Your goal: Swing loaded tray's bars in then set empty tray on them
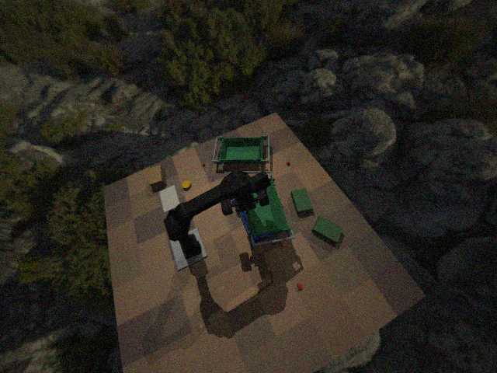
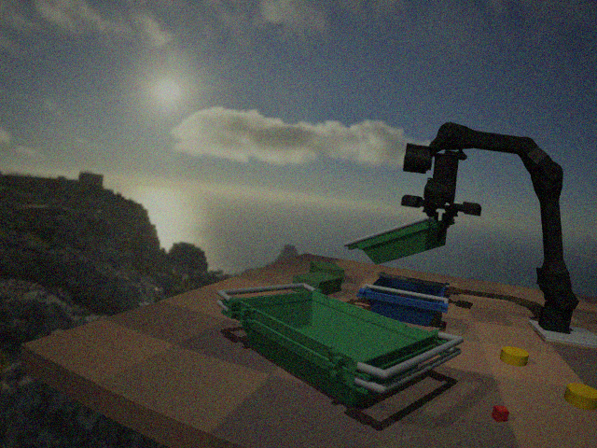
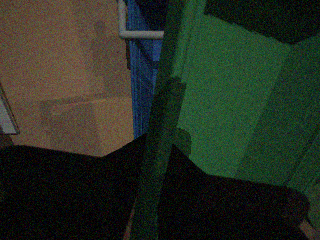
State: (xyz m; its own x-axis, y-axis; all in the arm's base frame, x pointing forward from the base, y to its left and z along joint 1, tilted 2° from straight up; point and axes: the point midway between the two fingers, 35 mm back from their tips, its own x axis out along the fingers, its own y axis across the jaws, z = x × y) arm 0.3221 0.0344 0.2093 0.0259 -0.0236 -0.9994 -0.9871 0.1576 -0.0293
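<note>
My gripper [image 1: 249, 202] [image 2: 439, 222] [image 3: 154, 140] is shut on the long rim of the empty green tray [image 1: 269, 218] [image 2: 395, 243] [image 3: 225, 100]. The tray hangs tilted in the air, its free side lower. Below it on the table stands a blue tray [image 1: 245, 225] [image 2: 402, 311] [image 3: 145, 85]. The held tray covers most of it, so its load is hidden. One white wire bar [image 2: 405, 291] [image 3: 142, 34] of the blue tray shows near one of its ends. I cannot tell where its other bar lies.
Another green tray [image 1: 241, 140] [image 2: 298, 352] with wire bars stands at the table's far end. Two green blocks [image 1: 301, 200] [image 1: 327, 229] lie right of the blue tray. A yellow disc [image 1: 185, 184] [image 2: 514, 355], a brown box [image 1: 155, 175] and small red markers [image 1: 299, 286] [image 2: 500, 413] are scattered about.
</note>
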